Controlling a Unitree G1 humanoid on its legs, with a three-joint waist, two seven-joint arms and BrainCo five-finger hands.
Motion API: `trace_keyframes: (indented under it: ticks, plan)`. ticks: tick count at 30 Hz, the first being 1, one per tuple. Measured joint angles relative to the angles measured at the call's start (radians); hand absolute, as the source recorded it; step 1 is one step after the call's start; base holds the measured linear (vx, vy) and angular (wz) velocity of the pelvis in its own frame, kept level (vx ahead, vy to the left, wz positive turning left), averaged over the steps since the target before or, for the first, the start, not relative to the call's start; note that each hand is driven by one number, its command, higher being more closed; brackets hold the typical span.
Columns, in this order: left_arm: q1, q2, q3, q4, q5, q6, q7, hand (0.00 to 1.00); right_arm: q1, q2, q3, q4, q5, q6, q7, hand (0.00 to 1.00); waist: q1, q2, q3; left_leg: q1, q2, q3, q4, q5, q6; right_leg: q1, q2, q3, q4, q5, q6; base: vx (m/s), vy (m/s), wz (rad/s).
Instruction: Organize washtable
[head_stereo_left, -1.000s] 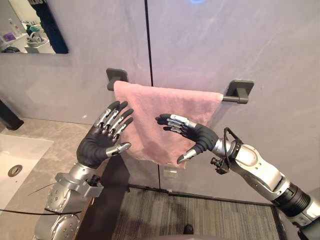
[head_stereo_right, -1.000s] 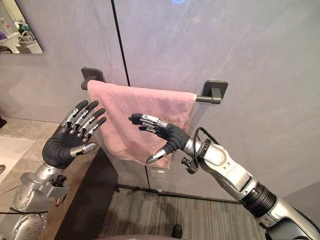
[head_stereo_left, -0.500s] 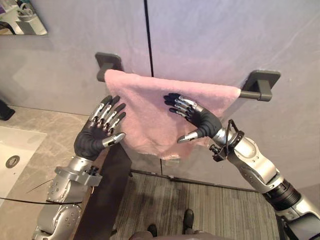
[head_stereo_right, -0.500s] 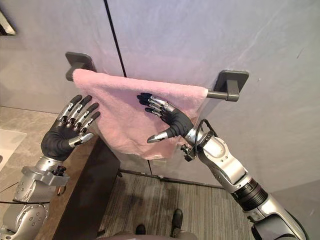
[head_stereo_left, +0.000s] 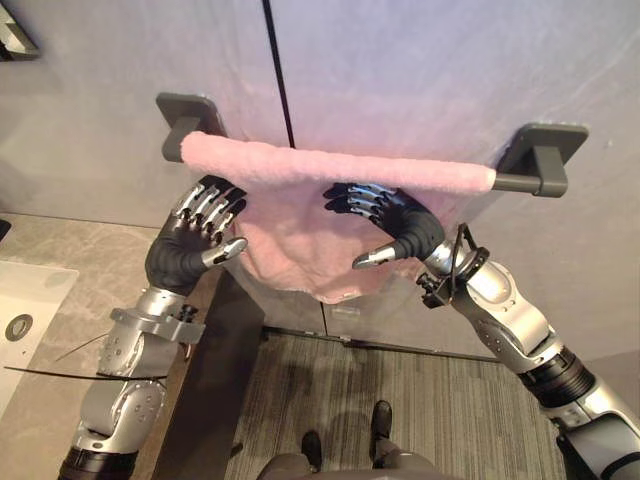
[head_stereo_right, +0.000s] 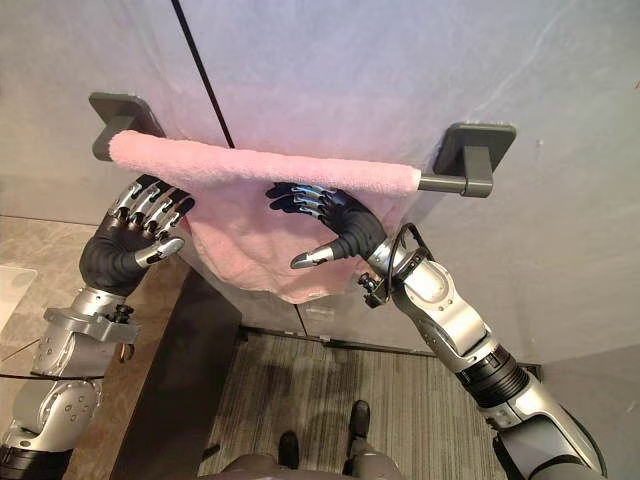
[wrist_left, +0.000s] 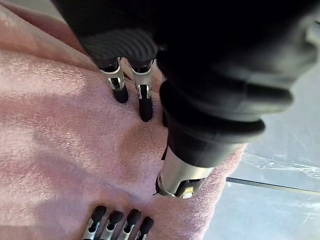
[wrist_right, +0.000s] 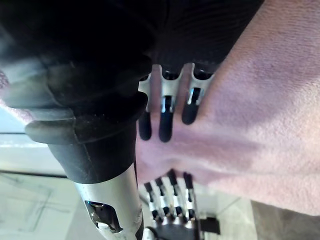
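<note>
A pink towel (head_stereo_left: 300, 235) hangs folded over a dark towel bar (head_stereo_left: 515, 182) fixed to the grey wall by two brackets. My left hand (head_stereo_left: 185, 255) is at the towel's left edge just under the bar, its fingers (wrist_left: 120, 90) nearly straight and resting on the cloth. My right hand (head_stereo_left: 405, 230) presses its fingers (wrist_right: 165, 117) flat against the towel's front near the middle, with the thumb held away from the cloth. Both hands are open and neither grips the towel. The towel's lower edge hangs unevenly below the hands.
A marble counter (head_stereo_left: 70, 265) with a white sink (head_stereo_left: 20, 310) lies at the lower left, ending in a dark cabinet side (head_stereo_left: 215, 385). Below the towel is striped carpet (head_stereo_left: 430, 390). A dark vertical seam (head_stereo_left: 275, 70) runs down the wall.
The camera has come closer and tipped down. Both hands have moved forward and now lie against the towel's upper part, the right hand's fingers pressed to the cloth.
</note>
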Motion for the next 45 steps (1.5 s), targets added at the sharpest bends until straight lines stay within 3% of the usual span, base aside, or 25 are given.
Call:
trace_keyframes:
  ticks: [12,15,18,22,30,38,45]
  plan:
    - [-0.001,0.018,0.037,0.004,0.003,0.000,0.044,0.00,0.004,0.025,-0.039,-0.002,0.004,0.000,0.000,0.00,-0.001,-0.005,0.025,0.017,-0.002,0.036,-0.004,-0.001,0.001,-0.001,0.003,0.035,0.000,0.008,0.002,0.00,0.019,-0.09]
    - [0.003,0.018,0.093,0.045,0.035,0.006,0.051,0.00,0.069,0.042,-0.098,-0.030,0.016,0.002,0.001,0.00,0.001,-0.007,0.026,0.020,0.000,0.041,-0.006,-0.001,0.000,-0.001,0.006,0.039,0.000,0.008,0.002,0.01,0.007,-0.05]
    - [0.009,0.016,0.255,0.067,0.041,-0.005,0.099,0.00,0.205,0.042,-0.235,-0.088,0.055,-0.001,0.003,0.00,0.001,-0.012,0.031,0.024,0.002,0.050,-0.008,-0.002,0.001,-0.001,0.009,0.047,0.000,0.008,0.002,0.02,0.012,-0.08]
    - [0.009,0.008,0.304,0.079,0.043,-0.021,0.134,0.00,0.267,0.042,-0.313,-0.092,0.088,-0.001,0.002,0.00,-0.003,-0.015,0.033,0.027,0.001,0.058,-0.008,-0.003,0.002,-0.001,0.010,0.056,0.000,0.010,0.002,0.01,0.017,-0.07]
    - [0.023,-0.154,0.345,0.130,0.090,-0.016,0.176,0.00,0.396,0.102,-0.440,-0.084,0.119,0.021,-0.040,0.00,-0.004,-0.017,0.032,0.032,0.002,0.058,-0.007,-0.003,0.002,0.003,0.010,0.056,0.000,0.012,0.002,0.00,0.000,0.00]
    - [0.056,-0.292,0.341,0.130,0.161,0.010,0.195,0.00,0.483,0.218,-0.458,-0.019,0.118,0.085,-0.068,0.00,-0.006,-0.026,0.032,0.049,0.002,0.057,-0.004,-0.003,0.003,0.018,0.011,0.058,-0.001,0.015,0.000,0.00,0.000,0.00]
    - [0.071,-0.346,0.301,0.131,0.226,0.022,0.198,0.00,0.506,0.261,-0.474,0.030,0.078,0.122,-0.102,0.00,-0.014,-0.037,0.028,0.051,0.003,0.057,0.012,-0.005,0.005,0.022,0.010,0.057,-0.004,0.019,0.000,0.00,0.004,0.01]
